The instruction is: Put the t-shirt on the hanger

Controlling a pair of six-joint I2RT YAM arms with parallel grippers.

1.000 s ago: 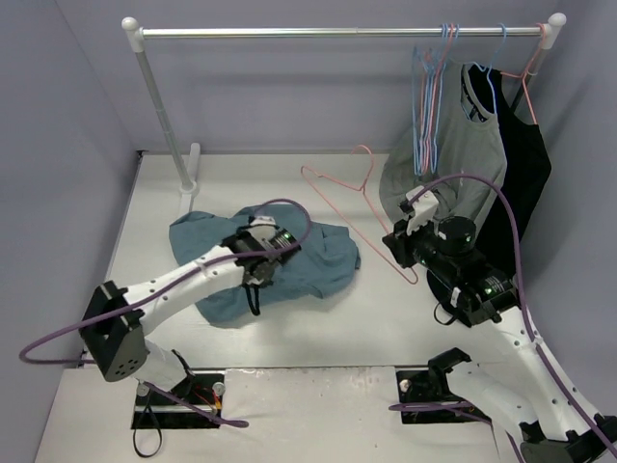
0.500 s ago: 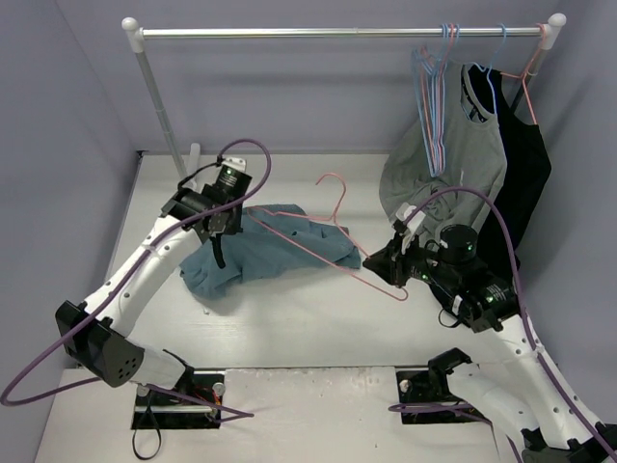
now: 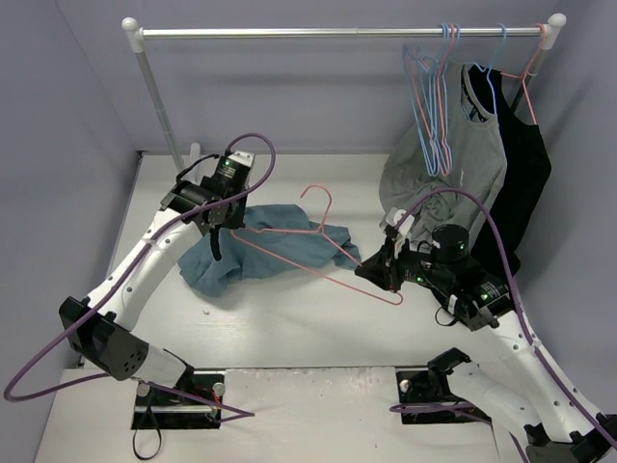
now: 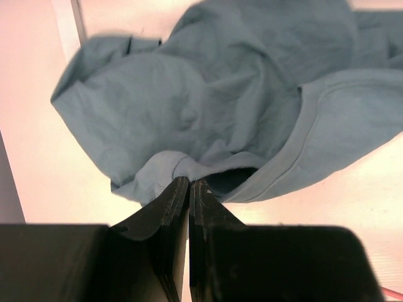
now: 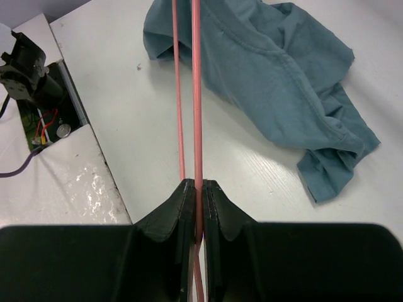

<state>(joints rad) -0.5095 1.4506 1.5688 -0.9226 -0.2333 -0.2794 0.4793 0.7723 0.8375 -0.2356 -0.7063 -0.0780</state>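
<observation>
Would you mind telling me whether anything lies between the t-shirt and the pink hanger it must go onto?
Nothing visible does. The left claw pinches the t-shirt, the right claw grips the hanger, and in the top view the hanger's far end overlaps the t-shirt.

No legible txt, labels or nos. anywhere in views.

The t-shirt (image 3: 289, 253) lies on the table (image 3: 289, 318) left of centre, its far-left end pinched in the left gripper (image 4: 189, 185). The hanger (image 5: 196, 94) stretches over the t-shirt's right part, its right corner clamped in the right gripper (image 5: 197, 189), just right of the cloth. Behind, a rail (image 3: 337, 32) spans the far side; spare hangers (image 3: 432, 106) and two garments (image 3: 463, 164) hang at its right end.
</observation>
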